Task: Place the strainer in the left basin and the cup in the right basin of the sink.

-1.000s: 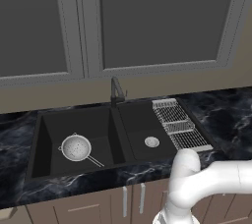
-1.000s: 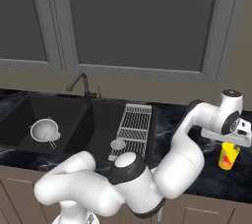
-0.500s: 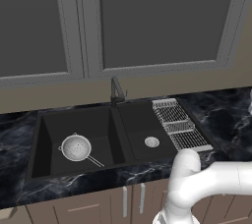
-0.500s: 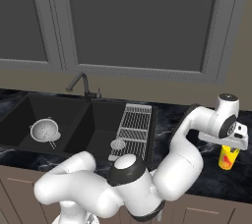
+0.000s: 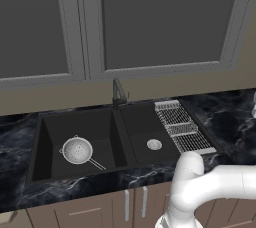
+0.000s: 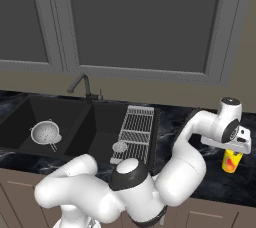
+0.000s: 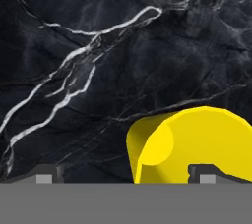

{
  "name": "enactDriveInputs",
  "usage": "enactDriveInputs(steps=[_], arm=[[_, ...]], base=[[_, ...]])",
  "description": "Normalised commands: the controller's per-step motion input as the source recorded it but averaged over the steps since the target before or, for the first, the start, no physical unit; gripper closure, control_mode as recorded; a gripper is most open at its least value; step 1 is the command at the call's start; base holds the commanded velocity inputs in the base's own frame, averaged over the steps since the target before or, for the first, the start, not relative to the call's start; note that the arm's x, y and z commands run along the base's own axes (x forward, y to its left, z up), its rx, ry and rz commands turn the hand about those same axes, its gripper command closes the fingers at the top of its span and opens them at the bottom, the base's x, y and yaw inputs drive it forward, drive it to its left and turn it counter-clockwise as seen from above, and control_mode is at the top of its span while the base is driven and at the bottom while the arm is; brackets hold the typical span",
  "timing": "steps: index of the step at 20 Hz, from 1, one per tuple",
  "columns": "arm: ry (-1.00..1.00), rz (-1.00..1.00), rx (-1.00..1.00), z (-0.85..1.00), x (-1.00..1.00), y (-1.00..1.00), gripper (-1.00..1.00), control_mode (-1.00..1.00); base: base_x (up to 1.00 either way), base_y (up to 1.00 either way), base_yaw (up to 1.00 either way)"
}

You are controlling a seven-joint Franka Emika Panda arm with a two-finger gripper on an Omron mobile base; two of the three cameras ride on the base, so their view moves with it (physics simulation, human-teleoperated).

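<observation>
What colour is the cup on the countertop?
Bright yellow; the cup shows best in the hand view.

Left base view looks forward and down from behind the arm's left, mid-distance, facing the sink [image 5: 120, 137] and cabinet doors [image 5: 150, 19]. Right base view covers the same sink [image 6: 85, 127] and drying rack [image 6: 136, 129] from the right, extending to the far tabletop [image 6: 210, 172]. Hand view sits close above the marbled tabletop [image 7: 98, 61], looking straight down, with the cup [image 7: 197, 147] at its lower edge.
</observation>
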Motion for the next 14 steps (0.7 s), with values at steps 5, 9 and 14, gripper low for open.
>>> enactDriveInputs(steps=[5, 9, 14], arm=[[0.01, 0.0, 0.0, -0.07, 0.0, 0.0, 1.0, -1.0], [0.02, 0.0, 0.0, -0.09, 0.0, 0.0, 1.0, -1.0], [0.0, 0.0, 0.0, 0.0, 0.0, 0.0, 1.0, -1.0]], base=[[0.0, 0.0, 0.0], [0.0, 0.0, 0.0], [0.0, 0.0, 0.0]])
